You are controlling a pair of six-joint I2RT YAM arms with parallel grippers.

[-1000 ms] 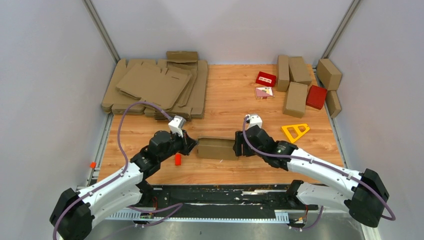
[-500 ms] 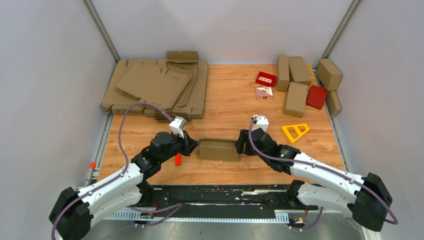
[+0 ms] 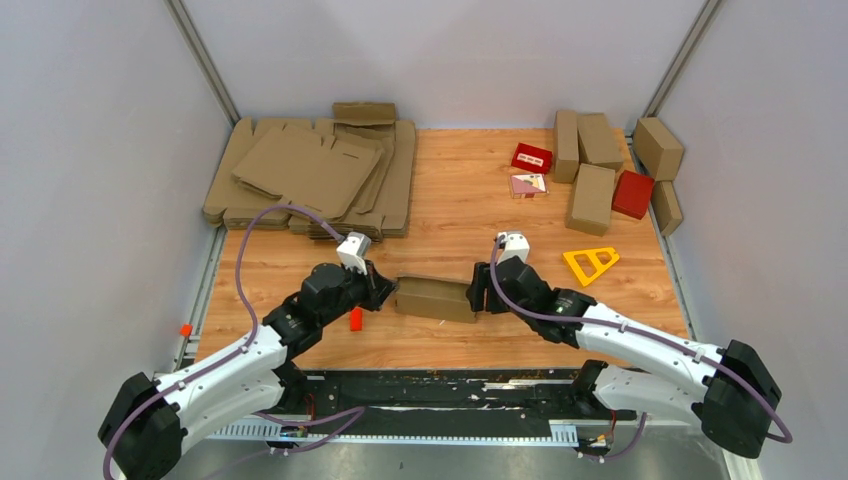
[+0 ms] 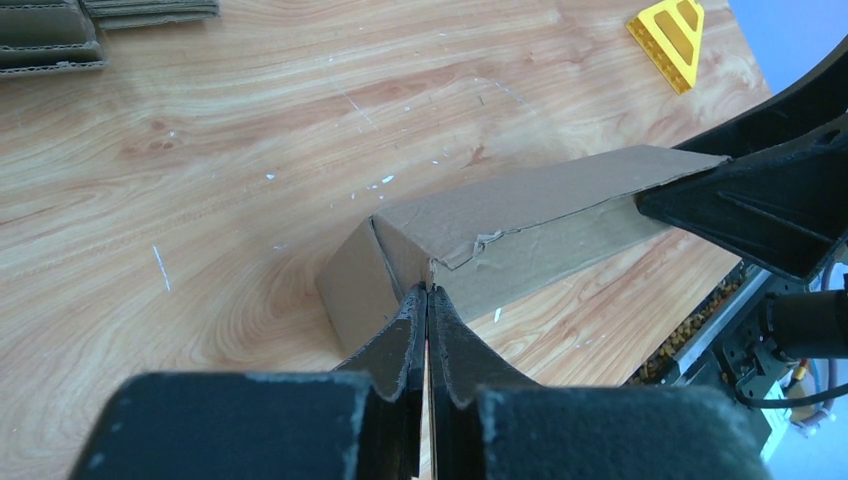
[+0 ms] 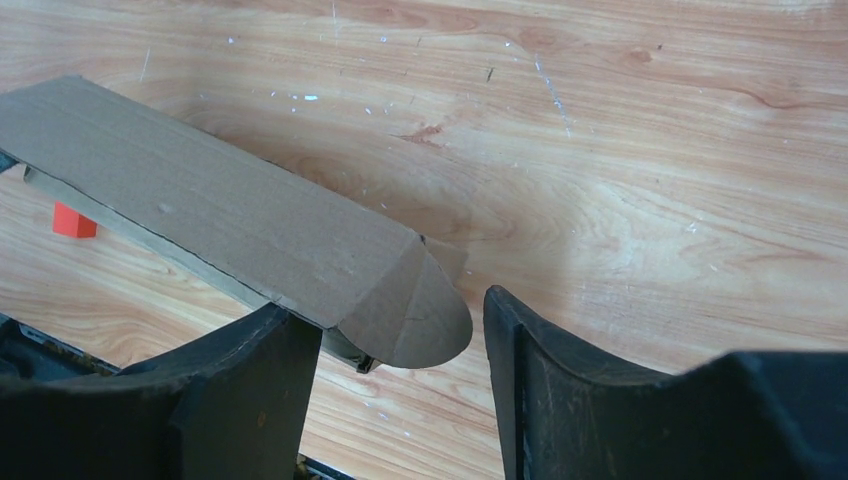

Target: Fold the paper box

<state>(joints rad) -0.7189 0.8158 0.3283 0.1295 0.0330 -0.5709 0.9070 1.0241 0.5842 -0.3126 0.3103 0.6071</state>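
Stacks of flat cardboard sheets lay at the far left corner of the wooden worktop. Nearer the front, the left hand was closed, its two fingers pressed together on a thin edge at the left end of the paper box, right where a torn seam showed in the top panel. A small red block sat on the boards just beside that hand, on its near side.

The paper box itself lay in the middle of the worktop between the two hands, folded into a long brown carton, running left to right and slightly skewed. Its left end panel stood closed; its right end finished in a rounded flap that stuck out loose.

The right hand was open around that right end. One finger touched the near side of the carton, the other stood apart from it, and the rounded flap hung in the gap between them.

Further right, a yellow triangle lay flat on the wood. Behind it, at the far right, several folded brown cartons were grouped with two red boxes.
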